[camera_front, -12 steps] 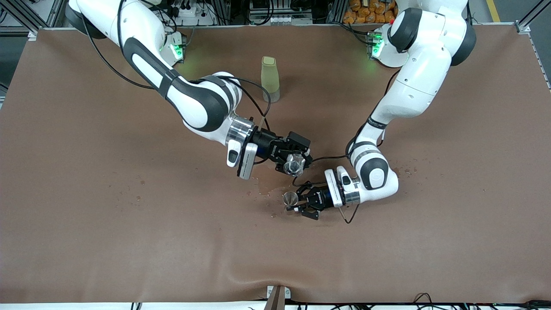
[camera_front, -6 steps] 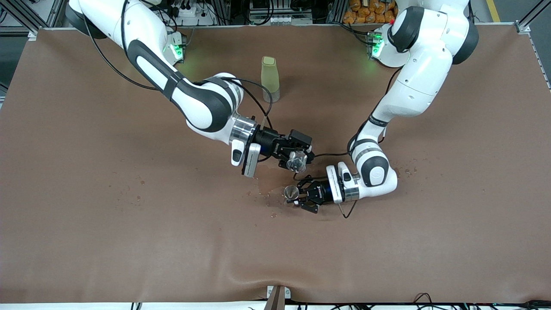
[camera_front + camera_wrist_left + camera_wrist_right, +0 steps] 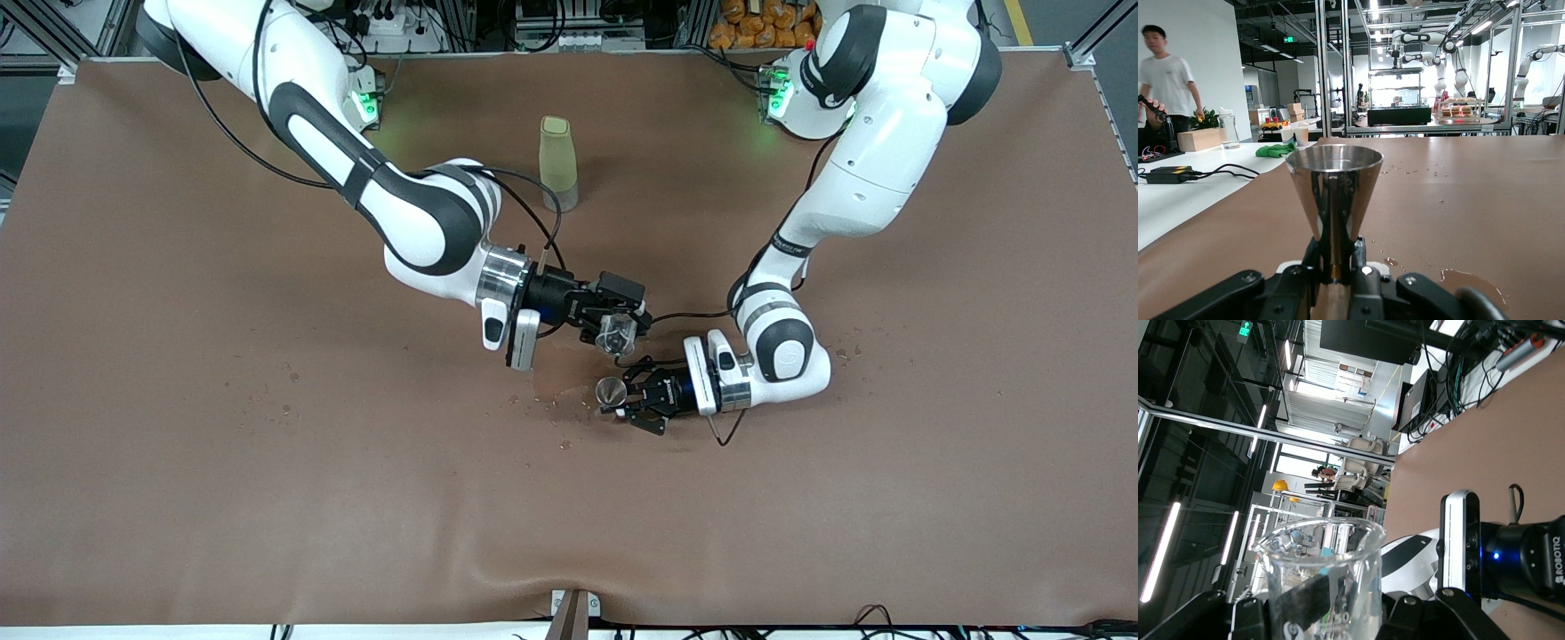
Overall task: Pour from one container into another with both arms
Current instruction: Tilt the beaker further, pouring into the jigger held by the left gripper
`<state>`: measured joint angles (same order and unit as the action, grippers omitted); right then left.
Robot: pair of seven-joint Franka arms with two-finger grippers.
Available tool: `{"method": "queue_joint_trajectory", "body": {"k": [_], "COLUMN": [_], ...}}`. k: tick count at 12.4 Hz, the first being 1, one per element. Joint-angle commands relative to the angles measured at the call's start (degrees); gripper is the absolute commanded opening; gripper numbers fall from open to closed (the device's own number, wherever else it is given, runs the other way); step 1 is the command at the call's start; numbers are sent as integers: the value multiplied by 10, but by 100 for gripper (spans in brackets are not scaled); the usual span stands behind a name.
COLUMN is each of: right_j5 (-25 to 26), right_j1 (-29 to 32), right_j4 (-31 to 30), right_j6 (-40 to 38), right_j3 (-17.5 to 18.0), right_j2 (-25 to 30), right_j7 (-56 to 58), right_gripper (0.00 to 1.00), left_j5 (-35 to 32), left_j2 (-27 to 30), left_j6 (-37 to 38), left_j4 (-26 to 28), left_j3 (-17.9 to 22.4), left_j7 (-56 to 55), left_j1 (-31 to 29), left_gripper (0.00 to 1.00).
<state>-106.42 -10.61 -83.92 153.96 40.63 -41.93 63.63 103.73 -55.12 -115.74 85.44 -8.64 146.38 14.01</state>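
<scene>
My right gripper (image 3: 615,330) is shut on the tiny clear glass beaker (image 3: 613,332), held in the air and tipped toward the front camera. In the right wrist view the beaker (image 3: 1322,577) fills the lower part, with a dark finger (image 3: 1308,603) showing through the glass. Just below it, my left gripper (image 3: 625,402) is shut on the waist of the silvery jigger (image 3: 610,390), held upright with its open cone up. In the left wrist view the jigger (image 3: 1334,183) rises from the shut gripper (image 3: 1336,265). A small gap separates beaker and jigger.
A tall pale-green bottle (image 3: 558,163) stands farther from the front camera, between the two arm bases. Wet patches and drops (image 3: 551,402) mark the brown table cover (image 3: 267,498) beside the jigger, with more drops (image 3: 842,354) by the left arm's elbow.
The left gripper has carried the jigger closer to the beaker. The right gripper has shifted slightly with the beaker, so the gap between the two has shrunk.
</scene>
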Motion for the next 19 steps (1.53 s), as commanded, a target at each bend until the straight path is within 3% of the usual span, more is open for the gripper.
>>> {"method": "queue_joint_trajectory", "body": {"k": [1, 15, 19], "right_j5": [15, 15, 20], "right_j1": [-14, -17, -21], "right_j4": [-7, -4, -4], "right_j6": [-25, -31, -57], "right_j3": [-23, -25, -40], "right_j2": [18, 18, 17], "right_j7": [-70, -139, -160], "right_gripper": [0, 0, 0], "left_j5": [-10, -21, -21], "left_j2": [30, 38, 37], "left_j6": [6, 7, 7], "left_j4": [30, 37, 37], "left_j3": [-2, -2, -2], "left_j7": [-7, -9, -12], "left_j1": [-6, -10, -10], "left_gripper": [0, 0, 0]}}
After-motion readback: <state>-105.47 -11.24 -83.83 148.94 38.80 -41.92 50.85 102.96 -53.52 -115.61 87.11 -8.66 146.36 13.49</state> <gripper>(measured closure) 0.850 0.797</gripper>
